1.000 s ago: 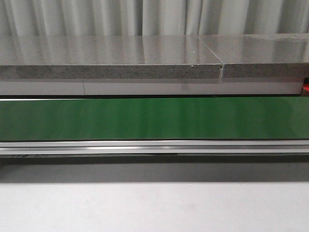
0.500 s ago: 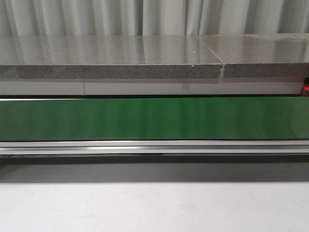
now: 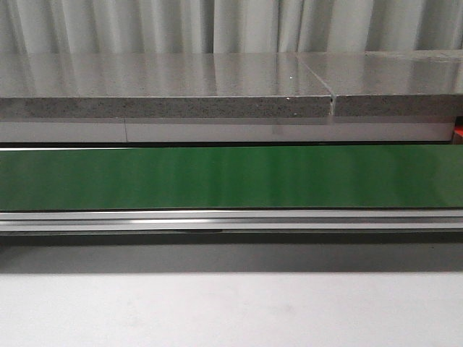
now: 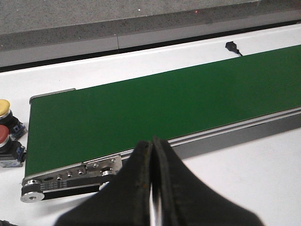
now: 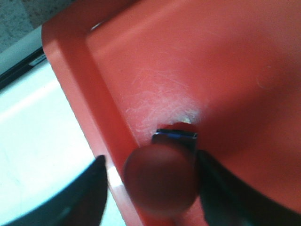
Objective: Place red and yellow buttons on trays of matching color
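Observation:
In the right wrist view a red button [image 5: 160, 179] with a dark blue base sits inside the red tray [image 5: 197, 61], close to its rim. My right gripper [image 5: 150, 188] straddles the button with the jaws apart; one finger stands clear of it over the rim, the other is right beside it. In the left wrist view my left gripper [image 4: 152, 155] is shut and empty, just in front of the green conveyor belt [image 4: 155, 103]. A yellow button [image 4: 4, 109] and another red button [image 4: 3, 136] stand on the white table beyond the belt's end. No yellow tray shows.
The front view shows the belt [image 3: 231, 177], its metal rail [image 3: 231, 220], a grey stone ledge [image 3: 166, 87] behind and white table [image 3: 231, 311] in front. A red sliver [image 3: 459, 132] shows at the right edge. A black plug [image 4: 231, 46] lies behind the belt.

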You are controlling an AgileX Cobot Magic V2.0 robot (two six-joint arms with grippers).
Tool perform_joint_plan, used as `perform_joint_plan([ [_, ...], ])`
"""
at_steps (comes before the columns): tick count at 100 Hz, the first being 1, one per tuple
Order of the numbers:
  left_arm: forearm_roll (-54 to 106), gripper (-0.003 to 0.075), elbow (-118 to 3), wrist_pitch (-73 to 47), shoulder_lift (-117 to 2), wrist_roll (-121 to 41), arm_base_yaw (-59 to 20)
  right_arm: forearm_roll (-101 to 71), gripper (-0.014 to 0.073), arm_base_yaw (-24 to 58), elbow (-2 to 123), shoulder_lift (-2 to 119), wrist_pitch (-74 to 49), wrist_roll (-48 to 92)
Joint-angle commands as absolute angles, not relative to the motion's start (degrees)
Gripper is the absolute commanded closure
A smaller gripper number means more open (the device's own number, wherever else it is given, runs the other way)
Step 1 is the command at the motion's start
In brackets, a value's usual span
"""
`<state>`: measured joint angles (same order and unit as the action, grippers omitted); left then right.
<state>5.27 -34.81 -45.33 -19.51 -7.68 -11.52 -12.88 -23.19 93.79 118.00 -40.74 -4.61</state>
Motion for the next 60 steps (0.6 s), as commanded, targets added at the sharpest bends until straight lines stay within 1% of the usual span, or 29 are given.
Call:
perform_joint_plan([
  [1,6.23,0.0741,-36.33,-40.89,-19.95,-7.28,-11.87,-13.68,0.0037,-23.52,95.89,114.64,-38.60,-4.13],
  [6,6.23,0.0741,-36.33,-40.89,-19.95,-7.28,-11.87,-13.68,0.0010,-23.52,95.89,114.64,-38.91,-4.06],
  [37,6.23,0.0741,-36.33,-40.89,-19.95,-7.28,-11.87,-10.30,0.0011,-22.55,95.89,111.25,-39.93,0.00],
  [60,6.23,0.0741,-36.33,-40.89,-19.95,-7.28,-11.87,1.39,0.0011,-16.81,94.33,105.06,-40.23,0.00],
])
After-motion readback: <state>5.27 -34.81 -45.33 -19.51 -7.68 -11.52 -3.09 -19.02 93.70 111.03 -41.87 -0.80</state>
